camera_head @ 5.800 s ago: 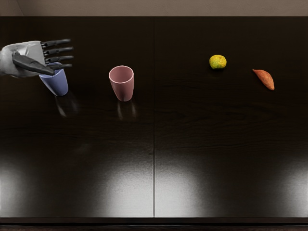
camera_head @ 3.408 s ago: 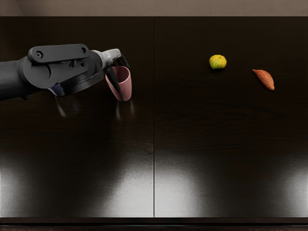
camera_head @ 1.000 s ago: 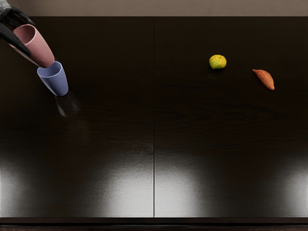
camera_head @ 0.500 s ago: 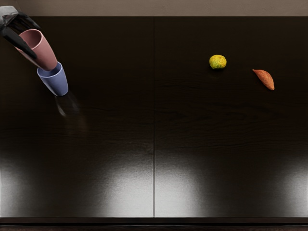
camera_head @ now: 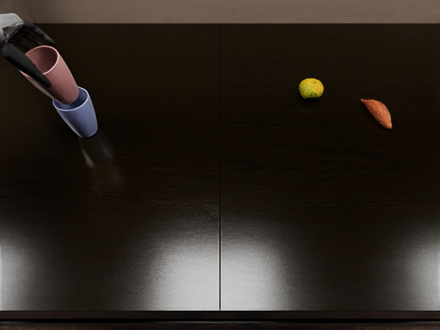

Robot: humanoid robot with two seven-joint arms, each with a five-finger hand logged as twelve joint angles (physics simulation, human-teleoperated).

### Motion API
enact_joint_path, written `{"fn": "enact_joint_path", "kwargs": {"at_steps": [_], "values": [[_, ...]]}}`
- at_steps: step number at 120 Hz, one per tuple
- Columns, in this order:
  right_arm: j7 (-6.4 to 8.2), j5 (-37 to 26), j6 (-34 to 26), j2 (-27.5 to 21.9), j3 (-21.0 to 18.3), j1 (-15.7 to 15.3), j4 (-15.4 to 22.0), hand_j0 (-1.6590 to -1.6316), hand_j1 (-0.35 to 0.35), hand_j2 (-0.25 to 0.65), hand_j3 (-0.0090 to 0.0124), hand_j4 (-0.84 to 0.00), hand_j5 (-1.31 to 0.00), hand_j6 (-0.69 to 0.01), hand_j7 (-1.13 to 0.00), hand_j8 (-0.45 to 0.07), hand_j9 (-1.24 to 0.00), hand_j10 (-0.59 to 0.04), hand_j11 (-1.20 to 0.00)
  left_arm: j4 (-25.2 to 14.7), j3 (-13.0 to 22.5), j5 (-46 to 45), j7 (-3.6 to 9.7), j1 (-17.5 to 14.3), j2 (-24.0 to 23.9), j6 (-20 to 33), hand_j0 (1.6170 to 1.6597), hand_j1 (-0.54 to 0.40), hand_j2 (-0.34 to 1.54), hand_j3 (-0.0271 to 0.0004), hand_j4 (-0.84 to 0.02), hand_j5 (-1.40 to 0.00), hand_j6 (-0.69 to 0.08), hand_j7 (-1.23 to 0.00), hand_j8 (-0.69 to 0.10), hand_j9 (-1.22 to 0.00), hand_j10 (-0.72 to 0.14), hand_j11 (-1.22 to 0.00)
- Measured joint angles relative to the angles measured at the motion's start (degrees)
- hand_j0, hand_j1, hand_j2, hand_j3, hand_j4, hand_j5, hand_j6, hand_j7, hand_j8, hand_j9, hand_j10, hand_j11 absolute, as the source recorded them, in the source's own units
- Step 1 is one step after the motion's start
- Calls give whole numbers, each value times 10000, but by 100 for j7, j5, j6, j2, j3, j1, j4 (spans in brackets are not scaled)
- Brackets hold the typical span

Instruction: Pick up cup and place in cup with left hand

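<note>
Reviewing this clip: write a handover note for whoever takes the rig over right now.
Left robot hand: gripping the pink cup, fingers and thumb around its upper part. Right robot hand: not in view.
Job's things: pink cup tilted, its base at the mouth of the blue cup; how far in, if at all, I can't tell.
Done: pink cup picked up and brought to the blue one.
Left: probably lower it fully in, release, withdraw.
Also on the table: yellow-green fruit, orange tapered item.

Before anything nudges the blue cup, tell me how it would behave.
The blue cup would probably tip readily, being tall and narrower at its base. Its even rim suggests stiff walls, and smooth sides may be slippery.
</note>
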Motion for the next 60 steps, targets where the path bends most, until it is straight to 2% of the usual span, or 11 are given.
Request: {"fn": "enact_joint_path", "kwargs": {"at_steps": [23,39,60], "values": [[0,0,-1,0,0,0,0,-16581,-3288,-35,0,-167,-218,-167,-218,-167,-218,-167,-218,-6,-123,-16,-190,115,0,130,16577,470,955,0,-2770,-3632,-2563,-3607,-2508,-3609,-2780,-3605],[0,-1,0,0,0,0,0,-16581,-3288,-35,0,-167,-218,-167,-218,-167,-218,-167,-218,-11,-147,-39,-227,132,-9,154,16579,1198,631,0,-2070,-2685,-1967,-2671,-1938,-2671,-2073,-2668],[0,1,0,0,0,0,0,-16581,-3288,-35,0,-167,-218,-167,-218,-167,-218,-167,-218,-39,-180,-74,-239,141,0,146,16580,1698,420,0,-1597,-2045,-1560,-2037,-1546,-2036,-1595,-2034]]}}
